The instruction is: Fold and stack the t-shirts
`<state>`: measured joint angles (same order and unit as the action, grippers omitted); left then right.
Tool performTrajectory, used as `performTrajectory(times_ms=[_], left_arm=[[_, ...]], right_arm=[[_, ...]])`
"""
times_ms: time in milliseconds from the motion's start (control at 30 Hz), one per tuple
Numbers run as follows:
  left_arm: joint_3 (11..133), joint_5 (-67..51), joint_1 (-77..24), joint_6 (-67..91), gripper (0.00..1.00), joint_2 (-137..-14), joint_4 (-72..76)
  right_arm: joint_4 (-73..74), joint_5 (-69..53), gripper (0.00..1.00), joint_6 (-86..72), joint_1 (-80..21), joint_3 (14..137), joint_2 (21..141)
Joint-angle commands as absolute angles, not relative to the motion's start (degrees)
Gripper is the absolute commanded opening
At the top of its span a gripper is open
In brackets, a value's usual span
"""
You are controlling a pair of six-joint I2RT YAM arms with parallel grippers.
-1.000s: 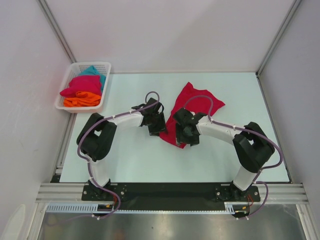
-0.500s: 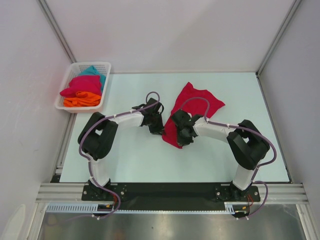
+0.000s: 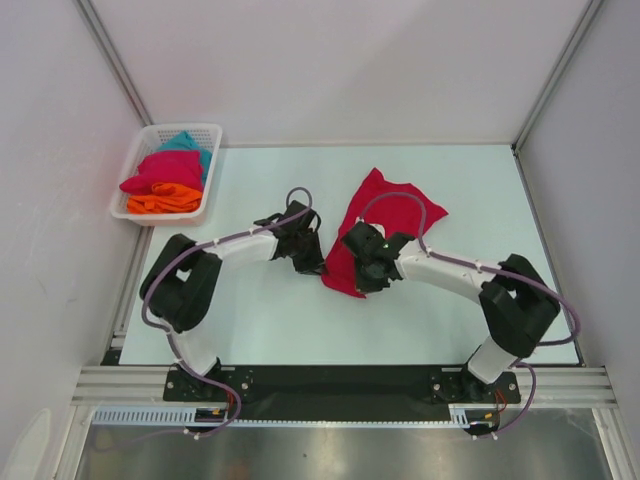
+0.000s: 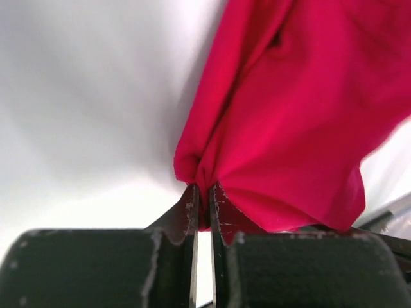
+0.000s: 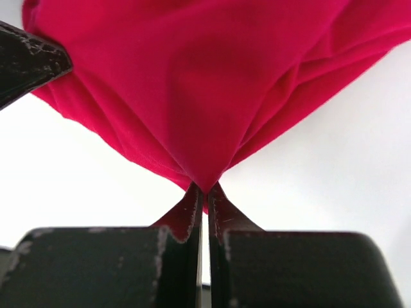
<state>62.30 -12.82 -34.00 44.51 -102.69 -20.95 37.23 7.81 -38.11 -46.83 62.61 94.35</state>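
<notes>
A crimson t-shirt point(image 3: 388, 213) lies crumpled on the table, right of centre. My left gripper point(image 3: 318, 262) is shut on its near left edge; in the left wrist view the cloth point(image 4: 289, 109) bunches into the closed fingertips point(image 4: 204, 200). My right gripper point(image 3: 362, 272) is shut on the near edge just to the right, where a peak of the cloth point(image 5: 212, 83) is pinched between the tips point(image 5: 205, 192). A crimson-pink t-shirt point(image 3: 160, 172), an orange one point(image 3: 165, 201) and a teal one point(image 3: 186, 142) sit piled in the basket.
The white mesh basket point(image 3: 190, 127) stands off the table's back left corner. Metal frame posts and white walls close in the table on three sides. A dark part of the left gripper point(image 5: 26, 61) shows at the upper left of the right wrist view.
Both grippers have gone from open to shut on the crimson t-shirt's near edge. The two arms have shifted slightly and the cloth's near edge has gathered between them.
</notes>
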Motion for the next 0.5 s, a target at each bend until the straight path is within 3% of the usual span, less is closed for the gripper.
performTrajectory(times_ms=[0,233,467], left_arm=[[57.8,-14.1,-33.9,43.0,0.00,-92.7,-21.2],[51.7,-15.2,-35.6,44.8,0.00,-78.2,-24.2],[58.3,-14.1,-35.7,43.9,0.00,-80.2,-26.4]], right_arm=[[45.9,11.8,0.00,-41.7,-51.4,62.2,87.0],[52.6,13.4,0.00,-49.9,-61.1,62.8,82.0],[54.2,16.2,0.00,-50.7,-62.2,64.9,83.7]])
